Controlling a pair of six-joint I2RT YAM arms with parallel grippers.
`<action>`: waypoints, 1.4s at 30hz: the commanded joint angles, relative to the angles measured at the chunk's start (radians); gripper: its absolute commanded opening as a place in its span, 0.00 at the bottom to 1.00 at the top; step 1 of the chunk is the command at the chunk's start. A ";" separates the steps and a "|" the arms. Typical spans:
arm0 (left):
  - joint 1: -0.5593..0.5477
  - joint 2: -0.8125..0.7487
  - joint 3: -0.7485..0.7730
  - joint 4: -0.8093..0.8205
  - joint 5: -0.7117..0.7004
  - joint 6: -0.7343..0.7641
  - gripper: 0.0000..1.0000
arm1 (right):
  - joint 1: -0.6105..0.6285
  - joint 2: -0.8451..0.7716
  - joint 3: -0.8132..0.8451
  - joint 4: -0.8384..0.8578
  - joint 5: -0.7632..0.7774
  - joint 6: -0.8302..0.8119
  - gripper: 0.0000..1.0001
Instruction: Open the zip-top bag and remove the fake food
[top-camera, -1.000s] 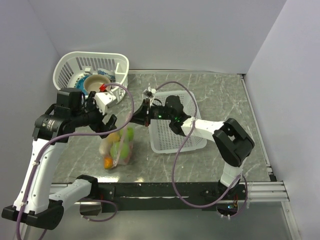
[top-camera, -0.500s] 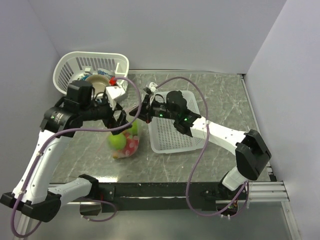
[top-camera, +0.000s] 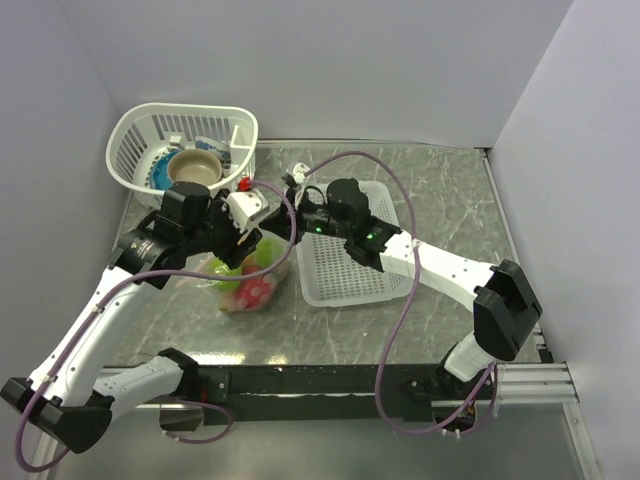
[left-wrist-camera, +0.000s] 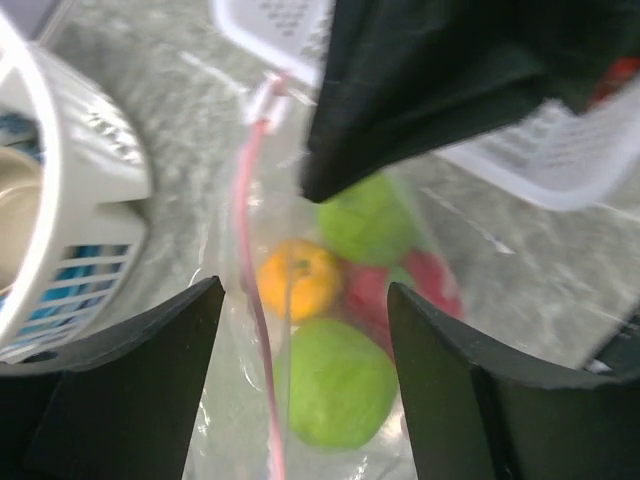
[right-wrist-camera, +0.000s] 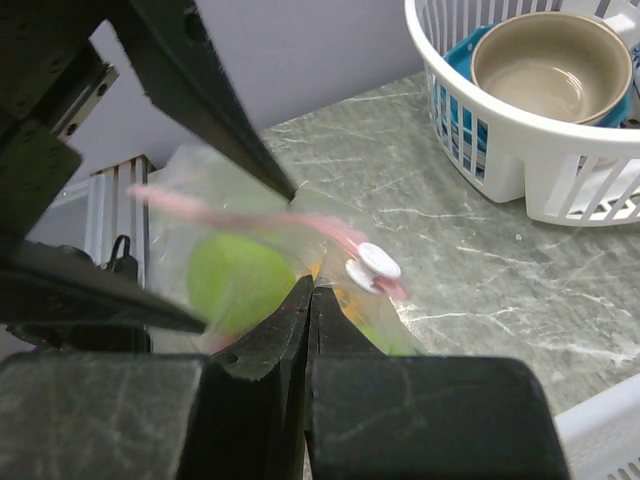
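Right claw is clamped tight on the bag film, just beside the white slider. Left claw is spread wide and holds nothing, with the pink zip and the bag mouth running between its fingers. The bag hangs under both claws, food (green balls, an orange one, a red piece) bunched low beneath the left claw. Can't tell if the bottom rests on the table or how much zip is parted. Opening looks not done, my read. Risks: the right pinch is on thin slick film and may be carrying the food's weight, so it could slip and drop the bag. If the left claw closes where it is, it may catch both walls plus the zip, and pulling then won't part anything. It could also close on a ball instead of film. Too hard a pull could tear the film or yank it out of the right claw. The claws are nearly touching, so a small misjudged move could bump them. The flat basket, just behind the right claw, could snag. If the bag tips, balls could roll away.
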 joint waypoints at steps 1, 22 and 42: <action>-0.018 -0.023 -0.030 0.129 -0.194 0.034 0.73 | 0.018 -0.048 0.058 0.037 -0.001 -0.017 0.00; -0.037 0.007 0.094 0.046 -0.173 0.060 0.08 | 0.039 -0.221 -0.123 0.108 0.089 -0.143 1.00; -0.035 0.098 0.473 -0.377 0.249 0.143 0.03 | -0.031 -0.387 -0.301 0.333 -0.047 -0.005 1.00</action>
